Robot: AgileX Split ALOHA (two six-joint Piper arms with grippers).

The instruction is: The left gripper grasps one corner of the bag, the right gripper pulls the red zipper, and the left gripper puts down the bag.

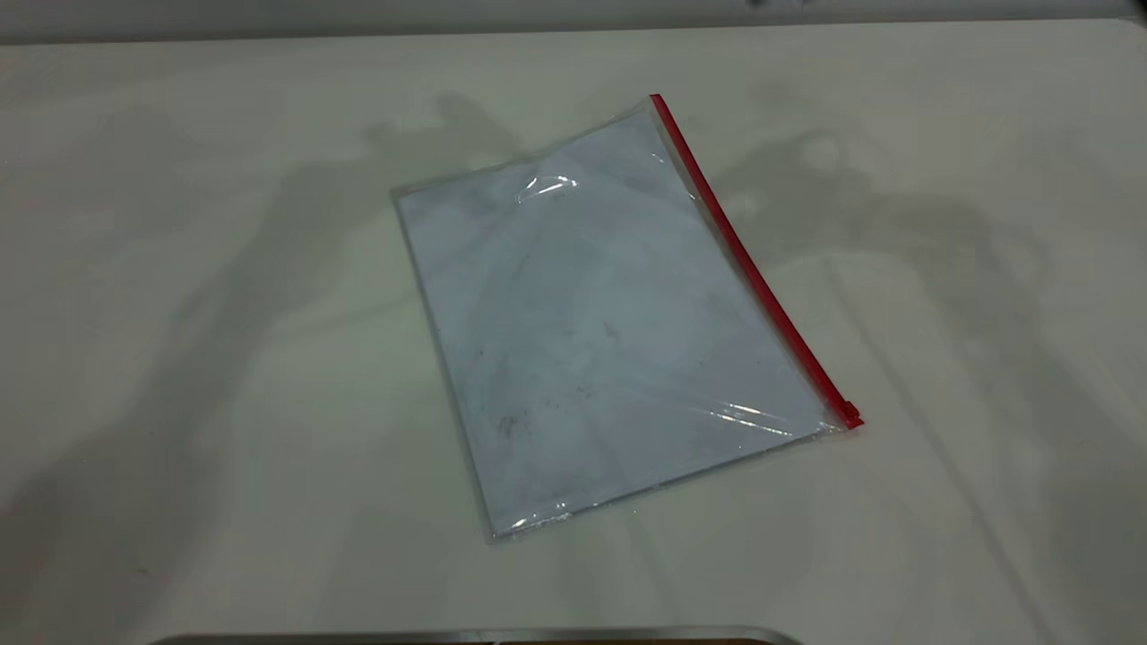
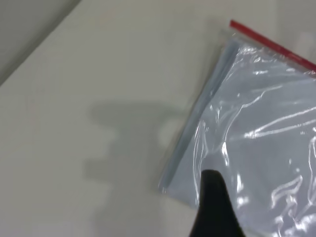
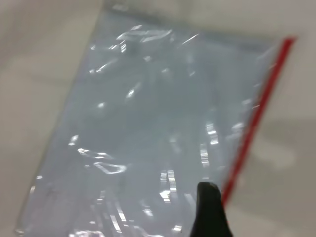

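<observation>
The bag [image 1: 591, 313] lies flat on the white table [image 1: 179, 269], with a smudged white sheet inside. The red zipper [image 1: 744, 260] runs along its right long edge, and the slider tab [image 1: 849, 415] sits at the near right corner. Neither gripper shows in the exterior view; only their shadows fall on the table. In the left wrist view one black fingertip [image 2: 212, 197] hangs over a bag [image 2: 256, 138] corner, away from the zipper [image 2: 271, 44], with nothing beside it. In the right wrist view one black fingertip [image 3: 208, 207] hangs over the bag [image 3: 158, 128] just beside the zipper [image 3: 256, 113]. Neither holds anything.
A grey strip [image 1: 448, 27] runs behind the table's far edge. A metal-rimmed object [image 1: 475, 636] pokes in at the near edge. Bare table surrounds the bag on all sides.
</observation>
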